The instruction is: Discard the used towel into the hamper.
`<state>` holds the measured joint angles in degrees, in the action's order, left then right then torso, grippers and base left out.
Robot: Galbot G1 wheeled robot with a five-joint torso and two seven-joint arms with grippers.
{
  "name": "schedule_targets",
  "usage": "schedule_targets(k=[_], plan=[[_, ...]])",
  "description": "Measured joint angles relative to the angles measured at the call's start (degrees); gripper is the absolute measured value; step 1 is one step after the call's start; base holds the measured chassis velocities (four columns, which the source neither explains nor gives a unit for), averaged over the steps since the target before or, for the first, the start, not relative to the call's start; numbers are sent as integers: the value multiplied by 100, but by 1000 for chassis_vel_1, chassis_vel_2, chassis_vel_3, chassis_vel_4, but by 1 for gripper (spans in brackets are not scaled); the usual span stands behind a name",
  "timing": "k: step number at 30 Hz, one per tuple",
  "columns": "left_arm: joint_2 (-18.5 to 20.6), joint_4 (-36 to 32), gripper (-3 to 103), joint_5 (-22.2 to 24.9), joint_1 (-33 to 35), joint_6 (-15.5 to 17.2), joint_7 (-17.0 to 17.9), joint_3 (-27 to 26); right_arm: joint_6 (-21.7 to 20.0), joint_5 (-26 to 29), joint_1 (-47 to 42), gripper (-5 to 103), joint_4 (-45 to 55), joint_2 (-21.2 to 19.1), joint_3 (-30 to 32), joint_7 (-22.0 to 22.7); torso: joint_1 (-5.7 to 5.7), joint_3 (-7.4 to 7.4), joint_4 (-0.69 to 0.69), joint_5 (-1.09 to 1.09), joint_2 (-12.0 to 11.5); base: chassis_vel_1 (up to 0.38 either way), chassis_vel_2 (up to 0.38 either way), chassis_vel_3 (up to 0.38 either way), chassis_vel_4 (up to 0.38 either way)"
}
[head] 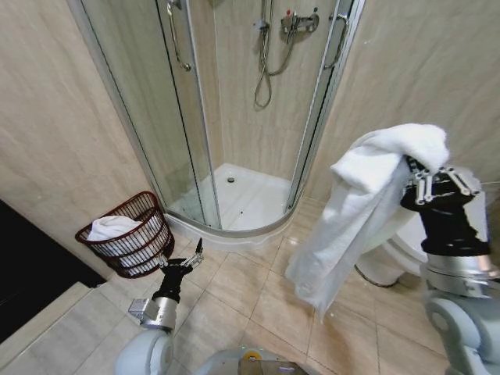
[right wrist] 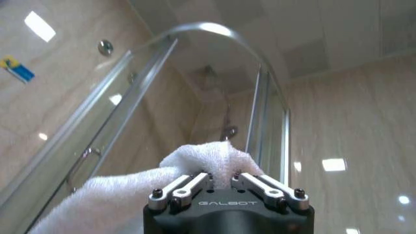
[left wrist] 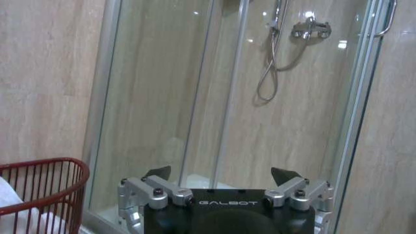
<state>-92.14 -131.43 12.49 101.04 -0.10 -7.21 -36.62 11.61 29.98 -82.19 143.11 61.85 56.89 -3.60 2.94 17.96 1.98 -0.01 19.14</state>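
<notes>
The towel (head: pixel 359 211) is white, thick terry cloth, hanging in soft folds from a bunched top at about 3 o'clock in the head view. The right gripper (head: pixel 412 178) is pinching that bunched top, its metal fingers (right wrist: pixel 188 184) closing tight on a nub of the fluffy pile, with the long tail drooping toward the beige floor tiles (head: pixel 234 289).

The hamper (head: pixel 129 234) is sitting at about 9 o'clock, against the tan stone-look wall (head: pixel 55 141) and just beside the shower enclosure (head: pixel 234 117). It is round, dark reddish-brown, with thin upright ribs that let light through and a rolled rim; white cloth (head: pixel 113 226) is already lying inside it.

The left gripper (head: pixel 183 262) is hanging low at about 7 o'clock, near the hamper but not touching it, its dark-tipped fingers (left wrist: pixel 158 172) standing wide apart and holding nothing.

The shower has curved glass panels in slim chrome frames, a glossy white tray and a chrome hose.
</notes>
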Motion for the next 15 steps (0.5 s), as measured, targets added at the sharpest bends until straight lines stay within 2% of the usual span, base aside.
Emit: schedule_targets(k=[8,15], plan=[[0,0,100,0,0,0,0,0,177,83,15,7,20,-15,81,-13,65,97,0,1,162,0,0,0,0],[0,0,100,0,0,0,0,0,187,427,24,7,22,-163,371,113,131,221,0,1,351,0,0,0,0]])
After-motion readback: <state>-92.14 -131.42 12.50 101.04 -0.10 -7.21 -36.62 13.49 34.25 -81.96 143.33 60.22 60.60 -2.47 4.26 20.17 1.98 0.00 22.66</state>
